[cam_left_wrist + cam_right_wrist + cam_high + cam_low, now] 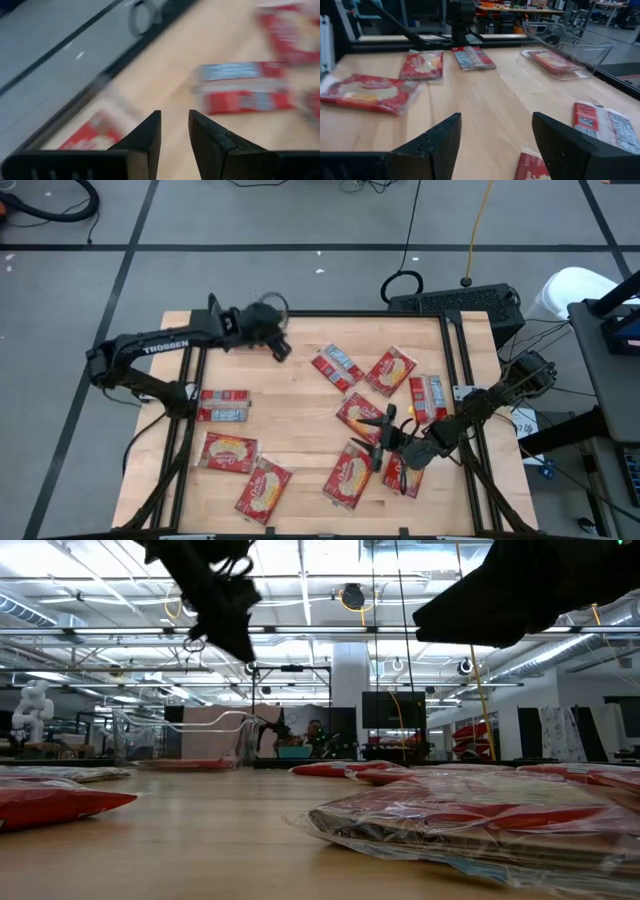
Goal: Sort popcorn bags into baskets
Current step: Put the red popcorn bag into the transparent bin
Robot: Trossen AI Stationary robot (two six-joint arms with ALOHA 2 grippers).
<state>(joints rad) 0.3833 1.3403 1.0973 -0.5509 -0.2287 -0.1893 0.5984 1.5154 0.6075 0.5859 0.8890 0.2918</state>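
Several red popcorn bags lie flat on the wooden table: three at the near left [228, 452], the rest right of centre [390, 370]. Three bags show a grey-blue side. The clear basket [570, 74] stands at the far left with a red bag [551, 60] lying flat in it; in the high view my left arm covers it. My left gripper [283, 352] hangs above the table's far left, beside the basket, with a narrow bare gap between its fingers [175, 115]. My right gripper [383, 430] hovers partly open among the bags at the near right, holding nothing [495, 117].
Black frame rails [455, 370] run along the table's sides. A dark box [455, 300] and a cable loop [403, 283] lie beyond the far edge. Bare wood [290, 410] shows in the middle, between the two groups of bags.
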